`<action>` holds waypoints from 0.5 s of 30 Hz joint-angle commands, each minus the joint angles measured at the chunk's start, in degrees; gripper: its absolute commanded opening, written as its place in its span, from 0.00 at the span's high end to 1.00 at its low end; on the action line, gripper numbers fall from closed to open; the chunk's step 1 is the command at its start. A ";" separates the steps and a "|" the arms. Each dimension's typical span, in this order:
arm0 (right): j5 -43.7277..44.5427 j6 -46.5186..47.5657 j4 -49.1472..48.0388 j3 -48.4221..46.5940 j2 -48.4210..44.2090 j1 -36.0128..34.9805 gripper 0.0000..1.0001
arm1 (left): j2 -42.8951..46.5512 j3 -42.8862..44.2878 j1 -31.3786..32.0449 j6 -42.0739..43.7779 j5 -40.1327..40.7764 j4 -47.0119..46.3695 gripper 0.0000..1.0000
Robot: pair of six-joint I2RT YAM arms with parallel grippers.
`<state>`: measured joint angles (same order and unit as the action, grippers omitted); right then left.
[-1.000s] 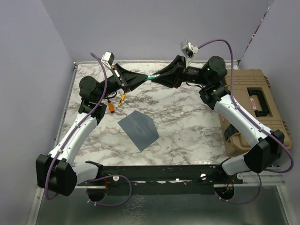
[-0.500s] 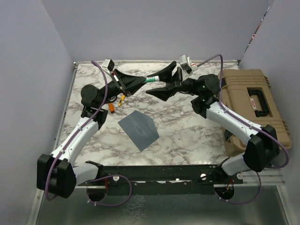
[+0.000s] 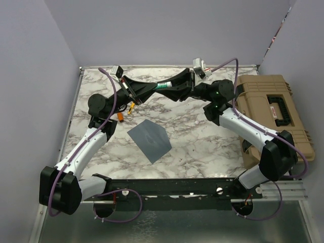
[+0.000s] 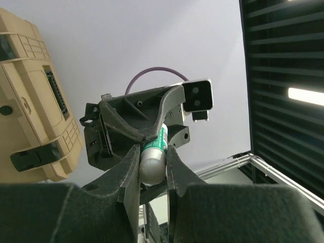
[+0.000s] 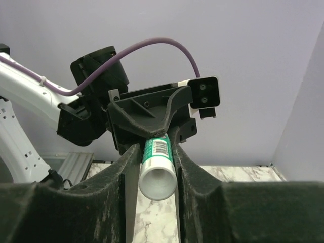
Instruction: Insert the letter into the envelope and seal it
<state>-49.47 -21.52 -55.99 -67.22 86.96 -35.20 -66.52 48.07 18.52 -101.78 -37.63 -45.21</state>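
The grey-blue envelope lies flat on the marble table, near the middle. The letter is not in view. Both grippers are raised over the back of the table and meet tip to tip on a green glue stick. My left gripper is shut on its grey rounded end. My right gripper is shut on its white flat end. The left gripper faces the right one in the left wrist view. The right gripper faces the left one in the right wrist view.
A tan hard case stands along the table's right edge, also in the left wrist view. Small orange and yellow items lie on the table under the left arm. Purple walls close in at the left, back and right.
The right arm has swung lower and leftward and its wrist has turned. The right gripper's fingers opened half a second ago and now meet again on the glue stick. The envelope has not moved.
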 commanded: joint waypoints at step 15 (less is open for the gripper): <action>17.09 6.16 14.23 -1.01 -2.99 -0.66 1.00 | 2.58 -2.87 0.26 8.07 2.73 6.08 0.21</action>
<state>-44.75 -18.48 -50.59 -67.99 86.59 -35.53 -66.02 46.65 18.61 -100.47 -36.36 -45.76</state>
